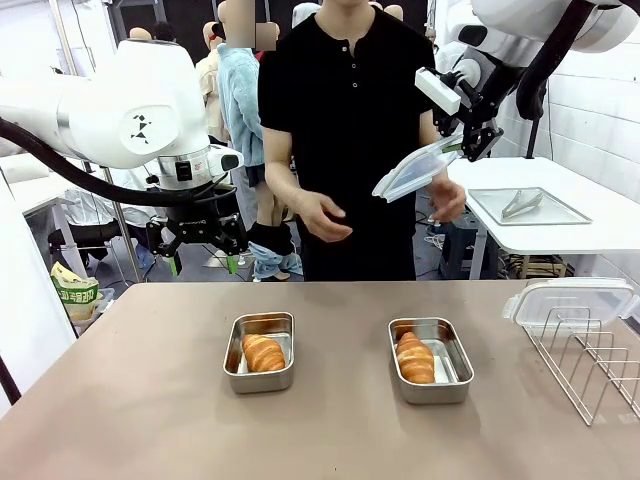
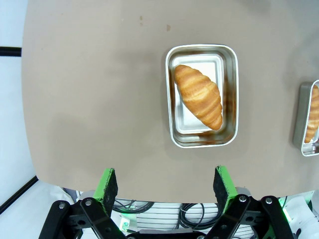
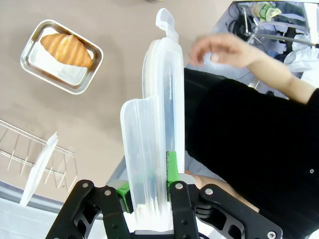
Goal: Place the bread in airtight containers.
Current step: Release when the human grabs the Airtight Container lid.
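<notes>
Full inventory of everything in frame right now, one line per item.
table: one, brown, foreground
steel containers: two, shiny, lidless, mid-table
croissants: two, golden-brown, one per container
wire rack: one, silver, table's right edge
snap lids: two, clear; one gripped aloft, other on wire rack
steel tray: one, silver, on white side table
tongs: one, silver, on steel tray
bag: one, green-white, left of table
person: one, black shirt, far side
left gripper: black, green pads, open, above table
right gripper: black, green pads, shut on lid
</notes>
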You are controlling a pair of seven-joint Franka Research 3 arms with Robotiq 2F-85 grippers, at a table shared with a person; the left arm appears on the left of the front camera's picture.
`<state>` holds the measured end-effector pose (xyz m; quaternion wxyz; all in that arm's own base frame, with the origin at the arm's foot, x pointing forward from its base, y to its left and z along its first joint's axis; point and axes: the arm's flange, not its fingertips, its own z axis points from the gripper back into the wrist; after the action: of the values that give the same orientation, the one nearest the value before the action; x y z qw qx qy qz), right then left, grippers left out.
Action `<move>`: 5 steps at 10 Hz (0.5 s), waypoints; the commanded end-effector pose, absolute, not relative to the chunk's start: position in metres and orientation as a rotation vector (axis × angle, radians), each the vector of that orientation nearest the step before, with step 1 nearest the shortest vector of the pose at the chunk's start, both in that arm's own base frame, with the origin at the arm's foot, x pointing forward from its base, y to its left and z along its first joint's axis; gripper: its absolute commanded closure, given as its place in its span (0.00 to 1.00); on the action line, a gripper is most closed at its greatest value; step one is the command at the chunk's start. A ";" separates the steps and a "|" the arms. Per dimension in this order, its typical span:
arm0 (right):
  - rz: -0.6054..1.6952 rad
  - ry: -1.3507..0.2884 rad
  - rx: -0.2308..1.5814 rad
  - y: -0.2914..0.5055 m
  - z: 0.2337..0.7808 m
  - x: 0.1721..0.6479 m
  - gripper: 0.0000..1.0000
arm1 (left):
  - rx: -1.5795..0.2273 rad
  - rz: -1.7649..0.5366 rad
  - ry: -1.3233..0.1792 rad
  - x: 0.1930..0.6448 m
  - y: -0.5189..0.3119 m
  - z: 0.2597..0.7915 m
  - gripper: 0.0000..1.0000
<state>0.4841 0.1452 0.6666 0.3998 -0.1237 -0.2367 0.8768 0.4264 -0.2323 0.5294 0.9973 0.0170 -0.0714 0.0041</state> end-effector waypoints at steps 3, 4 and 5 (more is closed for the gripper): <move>2.221 -0.591 -0.315 0.145 0.666 0.484 1.00 | 0.030 0.010 -0.144 0.426 -0.230 0.531 0.00; 2.221 -0.591 -0.315 0.145 0.666 0.484 1.00 | 0.030 0.010 -0.144 0.426 -0.230 0.531 0.00; 2.221 -0.591 -0.315 0.145 0.666 0.484 1.00 | 0.030 0.010 -0.144 0.426 -0.230 0.531 0.00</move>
<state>0.4841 0.1453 0.6665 0.3999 -0.1237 -0.2366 0.8768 0.4264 -0.2324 0.5294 0.9973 0.0170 -0.0714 0.0041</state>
